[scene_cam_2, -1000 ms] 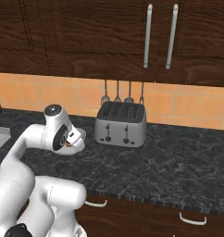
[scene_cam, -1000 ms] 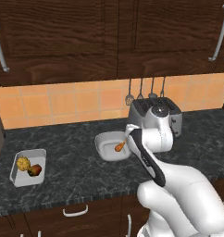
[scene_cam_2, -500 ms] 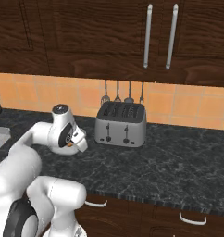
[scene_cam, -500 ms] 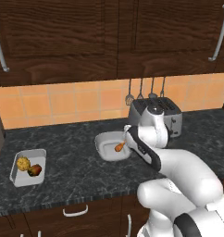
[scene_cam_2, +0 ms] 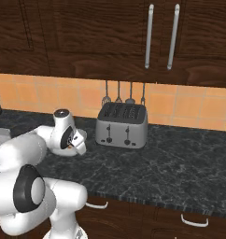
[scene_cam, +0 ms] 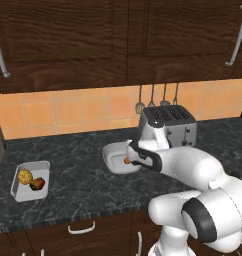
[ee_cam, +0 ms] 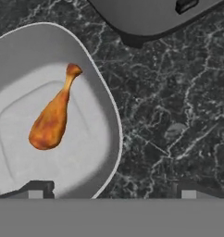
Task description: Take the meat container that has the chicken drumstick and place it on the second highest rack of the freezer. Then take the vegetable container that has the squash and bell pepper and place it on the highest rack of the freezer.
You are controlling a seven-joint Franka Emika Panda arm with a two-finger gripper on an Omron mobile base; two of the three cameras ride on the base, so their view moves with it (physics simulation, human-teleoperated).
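Veg tray [scene_cam: 30,180]: far left on counter [scene_cam: 83,185], squash [scene_cam: 25,176] and pepper [scene_cam: 38,183] inside, bare stone around it. Meat tray [ee_cam: 49,115]: drumstick [ee_cam: 52,118] lying centrally; right rim between spread fingertips [ee_cam: 37,190]. Gripper [ee_cam: 111,190]: wide apart, empty. Toaster [scene_cam: 168,125]: just beyond tray.

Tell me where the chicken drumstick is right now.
In the hand view, the chicken drumstick lies in the white meat container on the dark counter, left of the toaster in the left base view.
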